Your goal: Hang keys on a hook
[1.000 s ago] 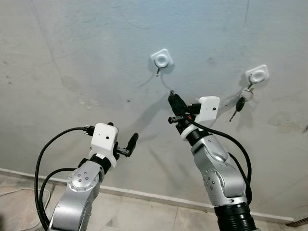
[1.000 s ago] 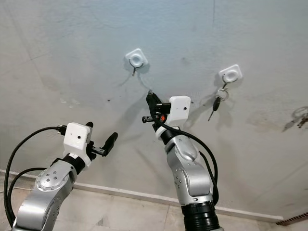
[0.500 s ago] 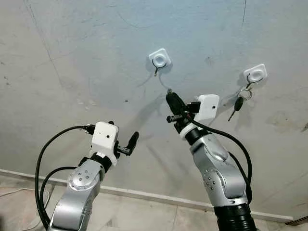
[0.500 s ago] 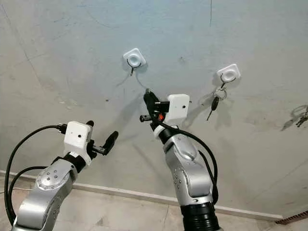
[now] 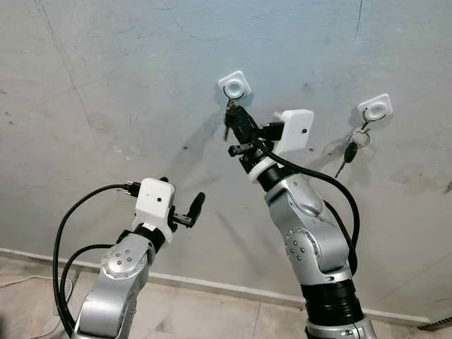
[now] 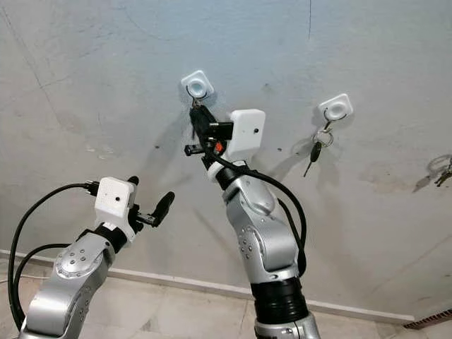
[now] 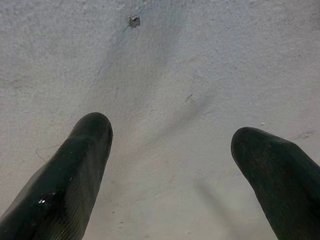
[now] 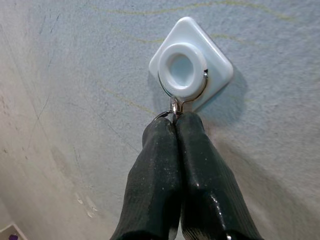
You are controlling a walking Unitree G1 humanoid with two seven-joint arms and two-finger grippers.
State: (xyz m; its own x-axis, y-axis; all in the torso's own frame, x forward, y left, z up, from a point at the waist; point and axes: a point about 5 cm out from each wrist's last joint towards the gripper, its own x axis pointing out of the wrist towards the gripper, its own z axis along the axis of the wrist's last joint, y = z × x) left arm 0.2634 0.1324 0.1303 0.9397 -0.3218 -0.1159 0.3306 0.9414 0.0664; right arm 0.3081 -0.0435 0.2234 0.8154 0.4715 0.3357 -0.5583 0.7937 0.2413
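A white hook point(image 8: 190, 67) with a silvery wire loop sits on the pale grey, crack-lined wall point(image 5: 106, 85), black fingers point(image 8: 165, 175) below it (glossy, perhaps faintly ribbed), and another white hook point(image 5: 375, 108) carries a black-headed key point(image 5: 350, 151).

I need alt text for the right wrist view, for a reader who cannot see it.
The right gripper, its two black fingers pressed together, holds a thin metal ring right at the wire hook of a white diamond-shaped wall mount on a grey wall.

Two silver arms with rounded, screw-studded joint housings. Each wrist carries a white camera box point(image 5: 155, 200) fed by looped black cables point(image 5: 67, 226). Grippers bear long black fingers point(image 7: 75, 175); the right forearm ends in a black ribbed collar point(image 5: 328, 304).
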